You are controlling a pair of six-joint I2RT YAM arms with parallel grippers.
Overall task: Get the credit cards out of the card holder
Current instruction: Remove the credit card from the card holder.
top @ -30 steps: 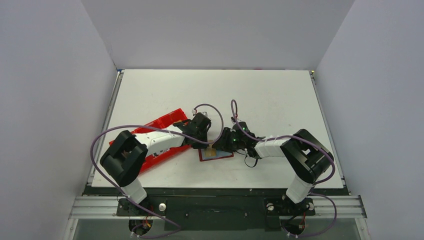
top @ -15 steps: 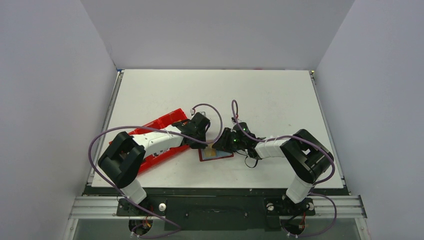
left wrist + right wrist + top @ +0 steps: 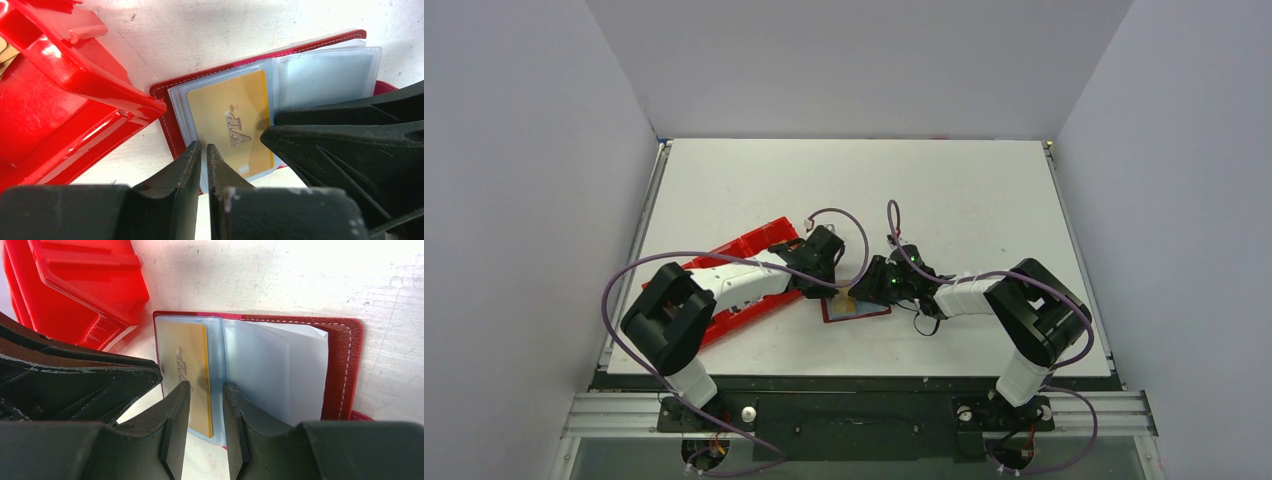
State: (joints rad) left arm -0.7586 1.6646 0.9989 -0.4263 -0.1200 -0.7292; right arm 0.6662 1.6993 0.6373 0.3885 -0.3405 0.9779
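The card holder (image 3: 869, 311) lies open on the table, dark red with clear grey-blue pockets. A gold credit card (image 3: 235, 125) marked VIP sits in its left pocket and also shows in the right wrist view (image 3: 182, 360). My left gripper (image 3: 204, 146) is shut, its tips at the edge of that pocket beside the holder's red border (image 3: 167, 125). My right gripper (image 3: 206, 386) is slightly open, its jaws either side of the card's inner edge, above the holder (image 3: 345, 365). The two grippers nearly touch, left (image 3: 832, 283) and right (image 3: 861, 290).
A bright-red plastic tray (image 3: 744, 270) lies just left of the holder, under my left arm; it also shows in the left wrist view (image 3: 60, 100) and the right wrist view (image 3: 85, 285). Purple cables loop above both wrists. White table spreads behind.
The left arm's elbow has shifted slightly left over the last second. Both grippers and the card holder stay where they were.
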